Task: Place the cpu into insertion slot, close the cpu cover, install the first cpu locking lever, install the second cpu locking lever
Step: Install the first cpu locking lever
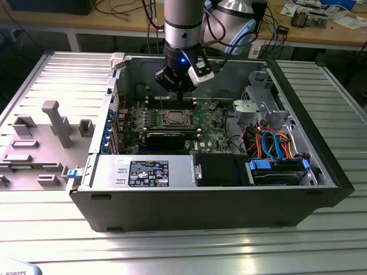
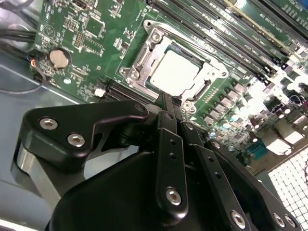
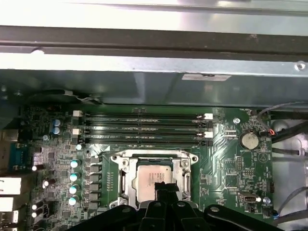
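Observation:
The cpu (image 2: pixel 174 73) (image 3: pixel 153 177), a silver-grey square, lies in the insertion slot (image 2: pixel 129 72) on the green motherboard (image 1: pixel 206 123). The cpu cover (image 2: pixel 144 57) (image 3: pixel 126 177), a thin silver frame, lies flat around the chip. My gripper (image 2: pixel 168 98) (image 3: pixel 163 185) is shut with nothing between its black fingers (image 2: pixel 166 139). In both wrist views its tips sit at the edge of the socket nearest the camera. In the exterior view the gripper (image 1: pixel 178 91) hangs inside the open computer case, above the board and just behind the socket (image 1: pixel 175 118).
Long memory slots (image 3: pixel 144 125) run beside the socket, with a coin battery (image 3: pixel 249 140) further along the board. A black expansion card (image 1: pixel 166 137), a power supply (image 1: pixel 143 171) and a drive bay with blue and orange cables (image 1: pixel 275 149) crowd the case. A grey fixture tray (image 1: pixel 46 137) lies outside at the exterior view's left.

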